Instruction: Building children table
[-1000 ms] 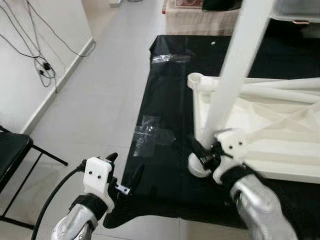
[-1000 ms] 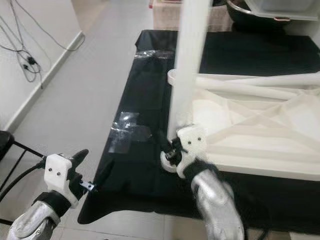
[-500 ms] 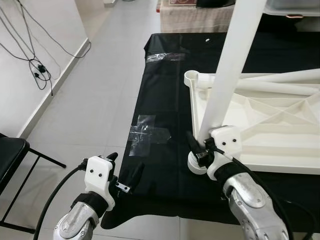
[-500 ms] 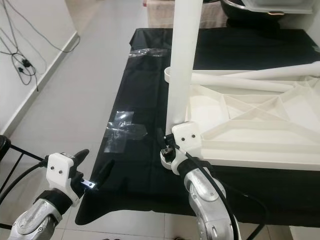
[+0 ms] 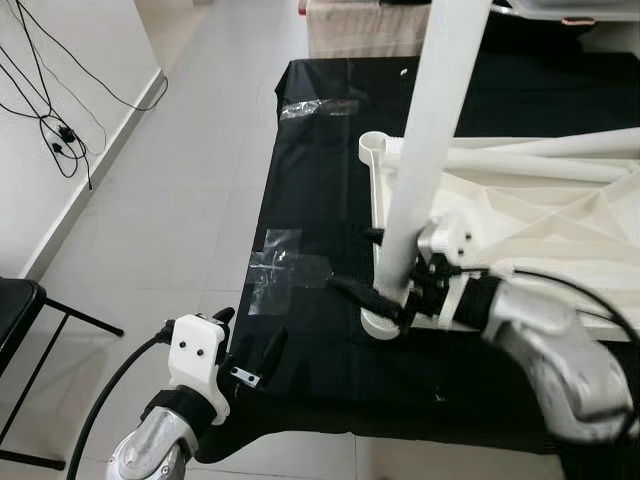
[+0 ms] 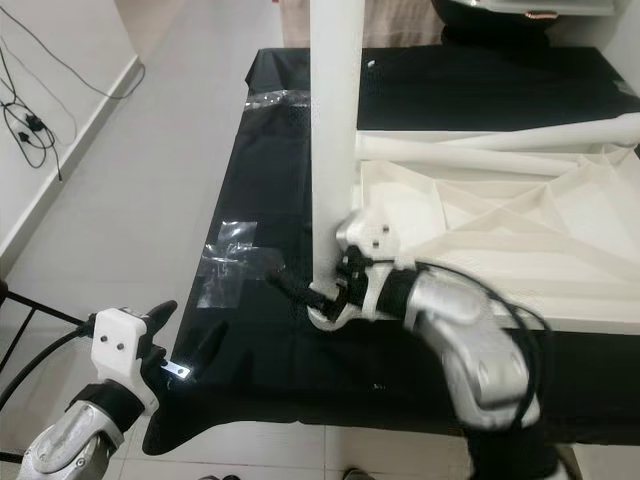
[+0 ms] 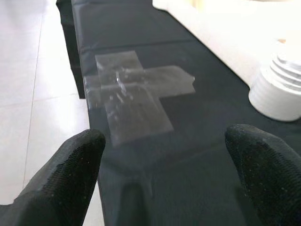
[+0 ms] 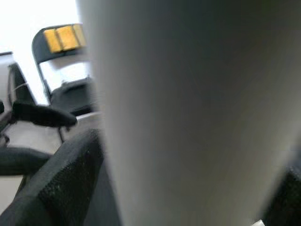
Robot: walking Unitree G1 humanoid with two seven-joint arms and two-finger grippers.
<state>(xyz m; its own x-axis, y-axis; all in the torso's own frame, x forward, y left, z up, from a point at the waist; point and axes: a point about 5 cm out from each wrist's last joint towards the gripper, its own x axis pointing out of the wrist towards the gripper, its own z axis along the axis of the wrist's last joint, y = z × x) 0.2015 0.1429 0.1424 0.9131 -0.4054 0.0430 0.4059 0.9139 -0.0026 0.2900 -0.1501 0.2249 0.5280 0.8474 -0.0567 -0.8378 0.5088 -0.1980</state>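
The right pincer (image 5: 392, 300) is open around the white table leg (image 5: 425, 150) near its base, and the leg stands upright in the corner socket (image 5: 380, 322) of the upturned white tabletop (image 5: 520, 210), which lies on the black-covered worktop (image 5: 310, 160). The left pincer (image 5: 248, 340) hovers over the worktop's near edge, fingers (image 7: 70, 165) spread wide with nothing between them (a cross of clear tape (image 7: 129, 92) lies just ahead of it).
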